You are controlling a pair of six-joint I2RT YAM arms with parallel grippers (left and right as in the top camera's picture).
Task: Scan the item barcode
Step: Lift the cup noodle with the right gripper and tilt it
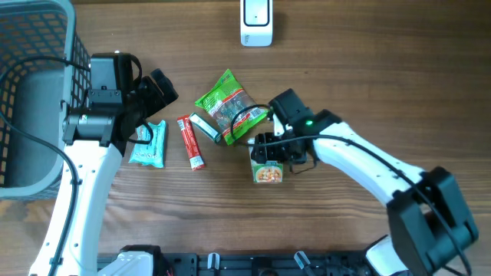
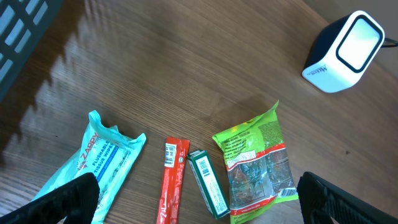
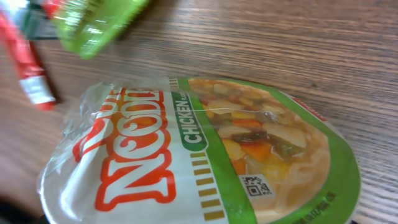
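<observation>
A cup of chicken noodles (image 1: 268, 172) lies on its side on the wooden table, right of centre. My right gripper (image 1: 270, 147) sits over its upper end, jaws closed against its sides. In the right wrist view the cup (image 3: 205, 155) fills the frame, with a small QR code showing and the fingers hidden. The white barcode scanner (image 1: 256, 23) stands at the back centre and appears in the left wrist view as well, scanner (image 2: 345, 53). My left gripper (image 1: 157, 96) hovers open above the left items, holding nothing; its fingers (image 2: 68, 199) stand wide apart.
A grey basket (image 1: 31, 77) fills the far left. A teal tissue pack (image 1: 148, 144), a red stick pack (image 1: 191, 142), a small green box (image 1: 204, 127) and a green snack bag (image 1: 229, 106) lie in a row left of the cup.
</observation>
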